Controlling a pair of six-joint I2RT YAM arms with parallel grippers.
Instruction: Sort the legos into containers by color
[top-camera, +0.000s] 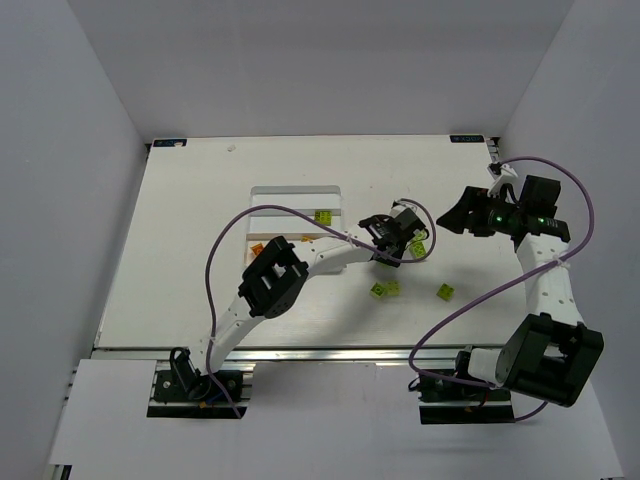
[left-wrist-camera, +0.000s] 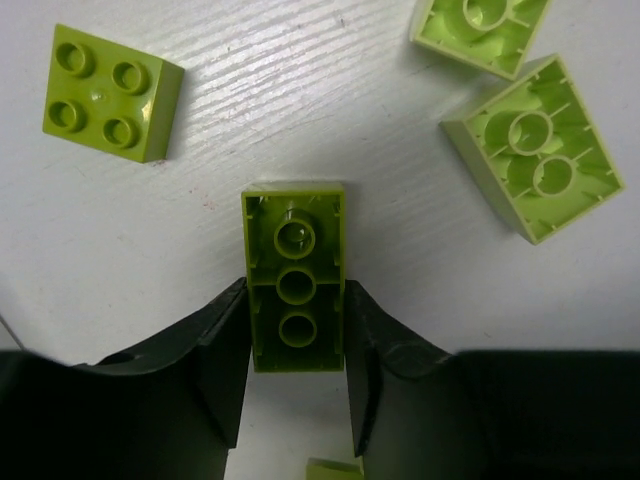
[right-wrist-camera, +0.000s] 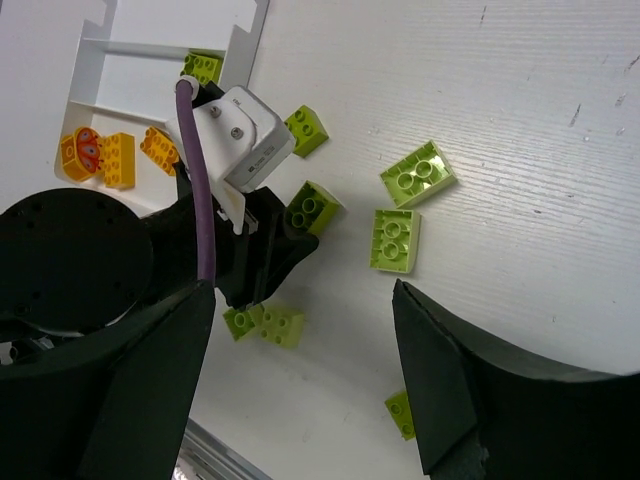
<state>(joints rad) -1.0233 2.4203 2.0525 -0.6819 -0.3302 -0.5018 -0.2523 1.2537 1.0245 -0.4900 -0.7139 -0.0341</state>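
Note:
My left gripper (left-wrist-camera: 295, 292) is shut on a lime green brick (left-wrist-camera: 293, 225), hollow side up, close to the table right of the white tray (top-camera: 295, 190). It also shows in the top view (top-camera: 393, 236) and the right wrist view (right-wrist-camera: 300, 215). My right gripper (top-camera: 462, 215) is open and empty, hovering to the right of the left one, its fingers (right-wrist-camera: 440, 380) wide apart. Loose green bricks lie around (left-wrist-camera: 108, 92) (left-wrist-camera: 535, 150) (right-wrist-camera: 395, 240) (right-wrist-camera: 265, 325). Orange bricks (right-wrist-camera: 100, 155) and one green brick (right-wrist-camera: 203, 67) lie in the tray.
More green bricks lie toward the near edge (top-camera: 378, 290) (top-camera: 445, 291). The left arm reaches across the tray's near right corner and hides part of it. The purple cables loop above the table beside both arms.

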